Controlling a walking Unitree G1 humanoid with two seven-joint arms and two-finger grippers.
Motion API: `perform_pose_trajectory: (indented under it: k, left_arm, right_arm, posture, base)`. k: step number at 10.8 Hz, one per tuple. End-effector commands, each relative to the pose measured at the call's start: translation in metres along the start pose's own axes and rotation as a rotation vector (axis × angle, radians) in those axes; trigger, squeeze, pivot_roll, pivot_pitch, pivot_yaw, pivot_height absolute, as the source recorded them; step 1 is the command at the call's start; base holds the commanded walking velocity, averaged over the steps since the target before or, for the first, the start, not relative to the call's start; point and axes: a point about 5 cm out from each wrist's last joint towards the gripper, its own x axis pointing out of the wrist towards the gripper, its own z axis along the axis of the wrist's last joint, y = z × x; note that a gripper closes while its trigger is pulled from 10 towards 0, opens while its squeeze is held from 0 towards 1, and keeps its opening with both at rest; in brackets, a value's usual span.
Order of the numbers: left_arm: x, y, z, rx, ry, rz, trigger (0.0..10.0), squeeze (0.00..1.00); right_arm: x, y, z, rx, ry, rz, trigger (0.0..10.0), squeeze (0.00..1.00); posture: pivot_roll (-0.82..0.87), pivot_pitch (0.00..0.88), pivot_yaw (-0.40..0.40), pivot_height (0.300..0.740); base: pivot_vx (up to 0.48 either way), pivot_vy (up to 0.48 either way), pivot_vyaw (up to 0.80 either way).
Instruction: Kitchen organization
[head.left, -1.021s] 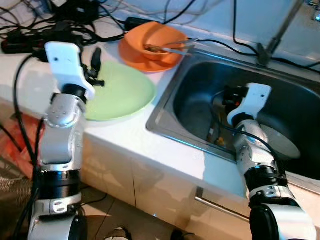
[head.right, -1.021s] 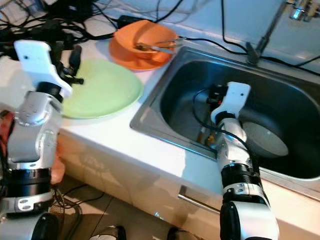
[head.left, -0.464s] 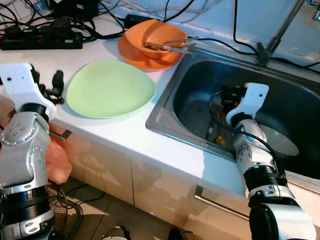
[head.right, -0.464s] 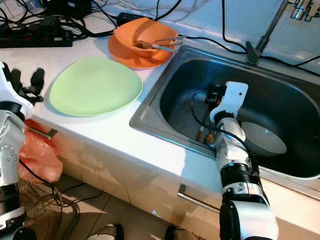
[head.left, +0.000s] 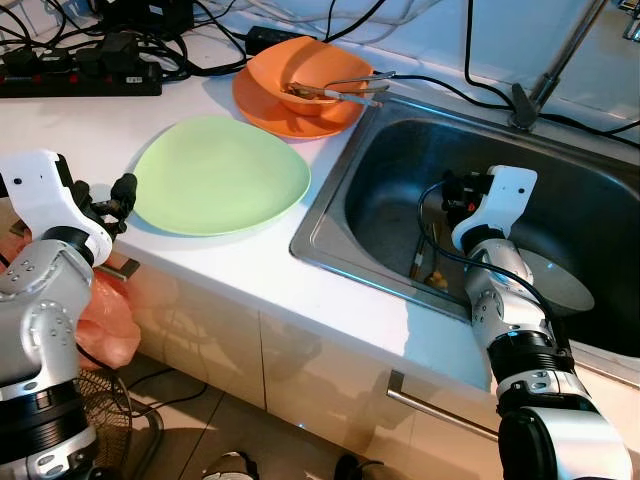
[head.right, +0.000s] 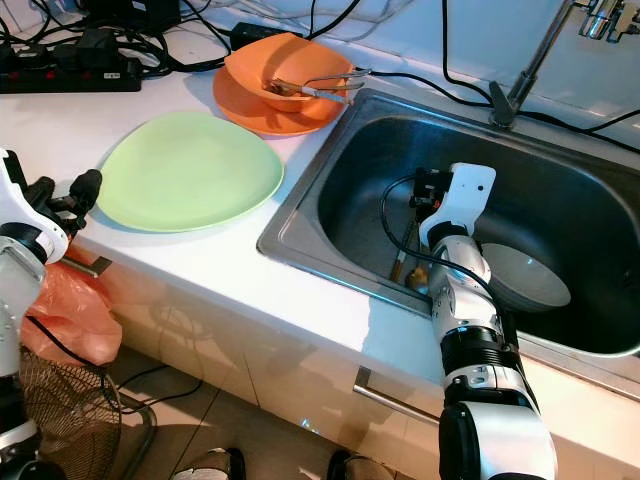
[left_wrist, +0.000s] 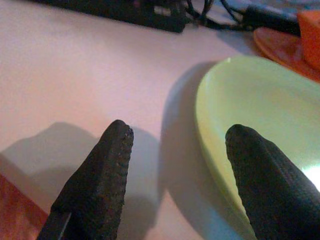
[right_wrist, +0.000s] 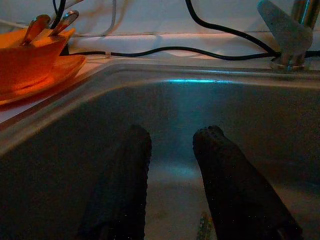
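A pale green plate (head.left: 220, 175) lies on the white counter (head.left: 250, 265) left of the sink. My left gripper (head.left: 112, 203) hovers at the counter's front-left edge, open, just beside the plate's left rim (left_wrist: 210, 120) and apart from it; nothing sits between its fingers (left_wrist: 102, 175). Behind the plate, an orange bowl (head.left: 310, 68) with metal tongs (head.left: 340, 90) rests on an orange plate (head.left: 270, 110). My right gripper (head.left: 450, 193) hangs inside the steel sink (head.left: 330, 215), open and empty, its fingers (right_wrist: 230, 175) pointing at the back wall.
A grey bowl (head.left: 560, 282) and some scraps with a stick (head.left: 425, 272) lie on the sink floor. A power strip and tangled black cables (head.left: 80, 75) crowd the back of the counter. The tap (head.left: 555, 60) rises behind the sink. An orange bag (head.left: 105, 320) hangs below the counter edge.
My left arm dropped from above the green plate to the counter's left edge, then edged back toward the plate's rim. The right arm stayed in the sink.
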Motion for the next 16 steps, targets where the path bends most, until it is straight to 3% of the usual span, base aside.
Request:
perform_pose_trajectory:
  k: [1, 2, 5, 7, 10, 14, 16]
  left_arm:
    - [-0.003, -0.004, 0.004, -0.027, 0.022, -0.03, 10.0, 0.0]
    - [-0.003, -0.007, 0.003, -0.062, 0.047, -0.05, 10.0, 0.0]
    - [0.001, -0.015, 0.004, -0.284, 0.068, -0.106, 10.0, 0.0]
    - [0.001, -0.02, 0.007, -0.364, 0.074, -0.129, 10.0, 0.0]
    - [0.006, -0.03, -0.006, -0.501, 0.122, -0.2, 10.0, 0.0]
    - [0.002, -0.063, -0.033, -0.561, 0.236, -0.271, 10.0, 0.0]
    - [0.004, -0.091, -0.04, -0.595, 0.28, -0.338, 10.0, 0.0]
  right_arm:
    - [-0.002, -0.003, -0.006, 0.006, 0.031, -0.008, 10.0, 0.0]
    - [-0.002, -0.003, -0.006, 0.007, 0.029, -0.009, 10.0, 0.0]
    - [-0.002, -0.002, -0.005, 0.01, 0.025, -0.009, 10.0, 0.0]
    - [-0.002, -0.002, -0.005, 0.011, 0.023, -0.009, 10.0, 0.0]
    - [-0.002, 0.0, -0.005, 0.01, 0.019, -0.004, 10.0, 0.0]
    - [-0.003, 0.0, -0.006, 0.011, 0.022, -0.005, 10.0, 0.0]
    - [-0.003, 0.001, -0.007, 0.009, 0.023, -0.004, 10.0, 0.0]
  posture:
    - [0.1, 0.137, -0.073, 0.74]
    - [0.1, 0.133, -0.07, 0.74]
    - [0.1, 0.126, -0.06, 0.74]
    - [0.1, 0.12, -0.056, 0.74]
    - [0.09, 0.117, -0.048, 0.74]
    - [0.09, 0.13, -0.049, 0.74]
    - [0.09, 0.128, -0.047, 0.74]
  base:
    - [0.0, 0.0, 0.0]
    - [0.0, 0.0, 0.0]
    - [0.0, 0.0, 0.0]
    - [0.0, 0.0, 0.0]
    - [0.0, 0.0, 0.0]
    - [0.0, 0.0, 0.0]
    - [0.0, 0.0, 0.0]
